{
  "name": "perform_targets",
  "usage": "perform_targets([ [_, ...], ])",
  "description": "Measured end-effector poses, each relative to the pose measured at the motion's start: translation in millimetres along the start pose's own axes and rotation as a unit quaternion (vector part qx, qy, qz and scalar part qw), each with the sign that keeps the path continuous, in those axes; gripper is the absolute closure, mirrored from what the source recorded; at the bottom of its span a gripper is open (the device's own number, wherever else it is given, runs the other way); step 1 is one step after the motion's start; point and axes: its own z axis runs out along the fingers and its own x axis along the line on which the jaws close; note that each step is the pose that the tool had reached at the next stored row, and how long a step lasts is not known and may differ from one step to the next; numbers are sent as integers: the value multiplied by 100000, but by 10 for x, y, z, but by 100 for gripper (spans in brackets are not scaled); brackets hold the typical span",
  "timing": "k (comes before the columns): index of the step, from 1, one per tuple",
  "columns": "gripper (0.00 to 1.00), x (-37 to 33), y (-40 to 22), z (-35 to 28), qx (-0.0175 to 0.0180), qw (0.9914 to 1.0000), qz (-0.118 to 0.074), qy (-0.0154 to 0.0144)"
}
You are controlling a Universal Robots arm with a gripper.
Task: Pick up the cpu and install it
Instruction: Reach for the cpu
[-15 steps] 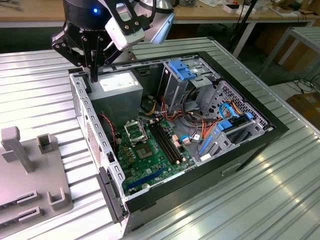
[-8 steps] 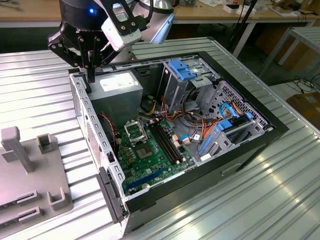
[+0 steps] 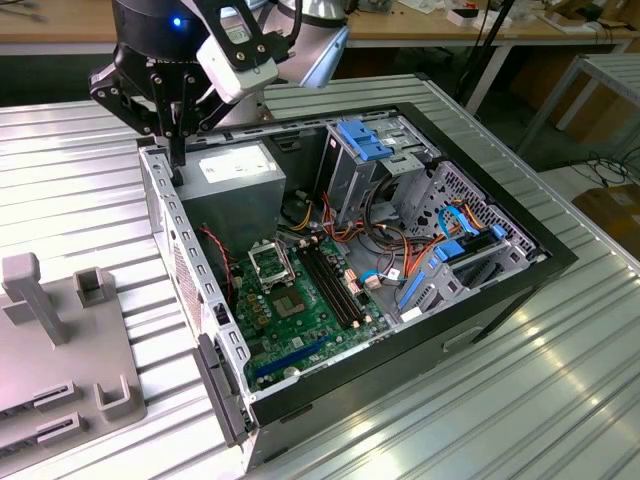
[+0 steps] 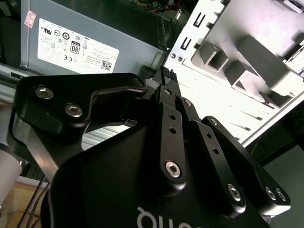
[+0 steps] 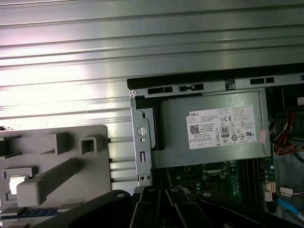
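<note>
While the fingers [image 3: 177, 125] hang over the corner of the computer case [image 3: 188, 272] where the power supply [image 3: 235, 170] sits, they look drawn together, with nothing seen between them. In the first wrist view the cpu [image 5: 15, 184] appears to be the pale square lying in a pocket of the grey fixture [image 5: 95, 161]. That fixture rests on the worktop [image 3: 80, 180] just beside the case, outside the wall nearest the power supply. Inside the case, the black socket [image 3: 268, 262] on the motherboard [image 3: 300, 320] looks unfilled.

To make the pickup well, I judge the fingers should open wider than the chip and come down square over its pocket. They should then close lightly on its edges and keep it level. The fixture's upright posts stand near the pocket and could foul the linkage.

The power supply carries a white label [image 5: 227, 127] of certification marks, a code square and fine print, with a small pink sticker [image 5: 261, 136] at one corner. White lettering on the black housing [image 4: 142, 199] behind the fingers is cut off.
</note>
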Motion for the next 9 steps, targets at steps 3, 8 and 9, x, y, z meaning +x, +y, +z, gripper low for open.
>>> perform_targets([
  [3, 89, 15, -1, 1, 4, 100000, 0, 47],
  [8, 89, 37, -3, 2, 8, 100000, 3, 120],
  [9, 89, 41, -3, 3, 9, 100000, 4, 135],
])
